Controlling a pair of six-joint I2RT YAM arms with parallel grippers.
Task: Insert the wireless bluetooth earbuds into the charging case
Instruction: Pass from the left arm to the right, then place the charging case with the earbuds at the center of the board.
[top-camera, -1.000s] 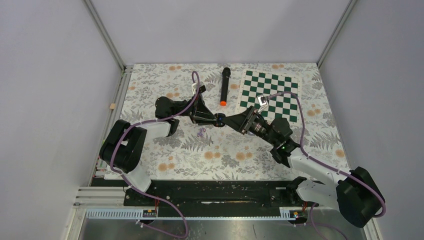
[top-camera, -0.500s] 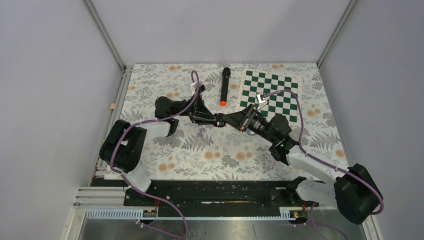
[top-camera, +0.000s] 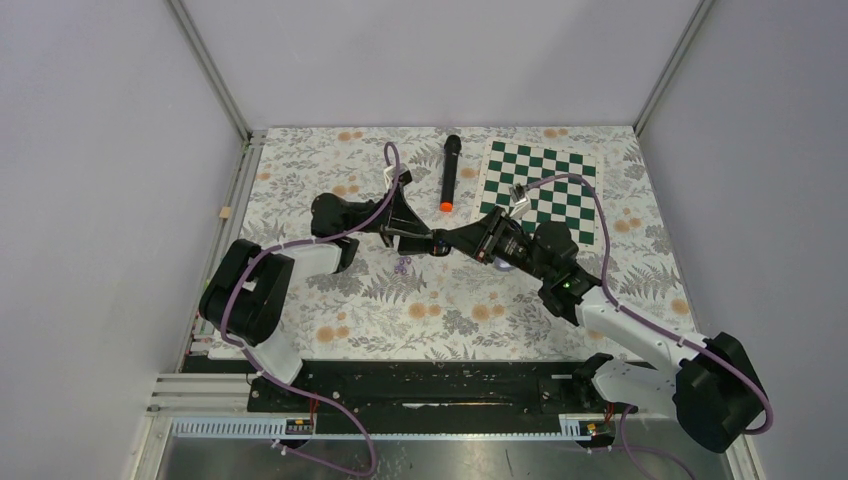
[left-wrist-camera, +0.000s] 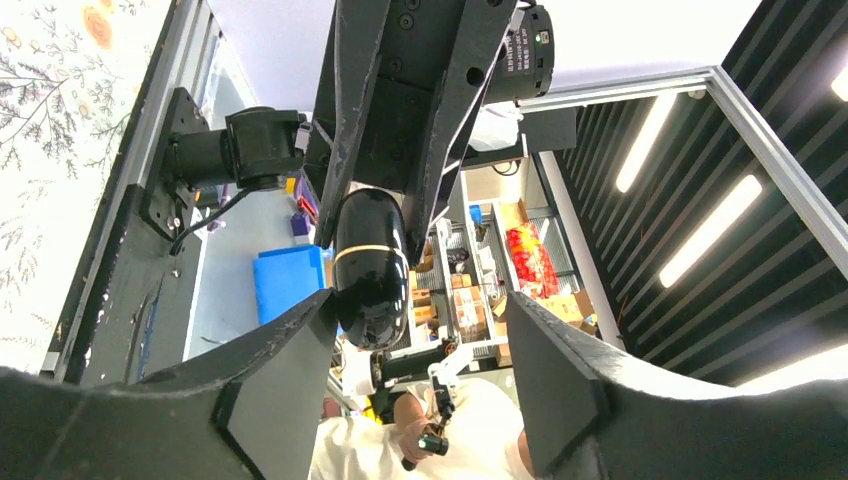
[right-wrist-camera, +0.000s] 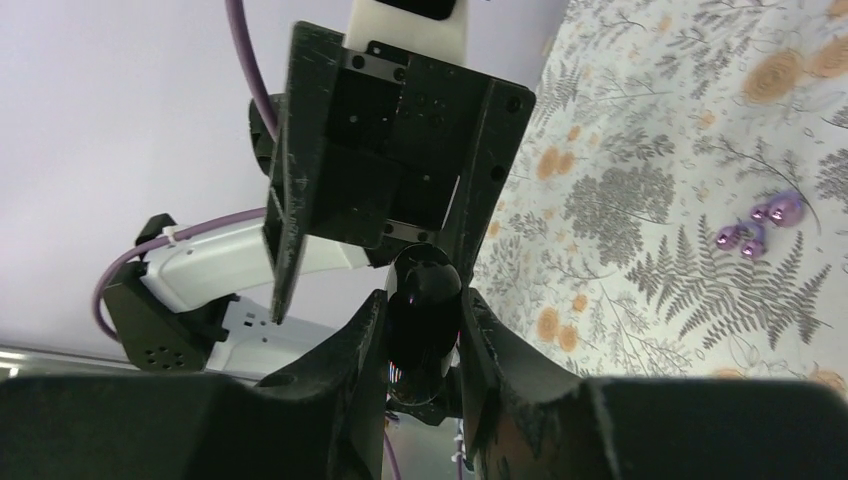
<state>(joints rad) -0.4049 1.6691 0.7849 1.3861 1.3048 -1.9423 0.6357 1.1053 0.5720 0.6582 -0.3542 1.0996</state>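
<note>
now right tool (right-wrist-camera: 422, 302) pinching black charging case (right-wrist-camera: 424, 335), left tool (left-wrist-camera: 418, 300) spread around it

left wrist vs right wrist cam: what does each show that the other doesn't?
Left wrist only: the gold seam around the charging case, and ceiling lights behind. Right wrist only: the pale purple earbuds lying on the table. Both: the black case gripped by the right hand, with the left hand open around it.
</note>
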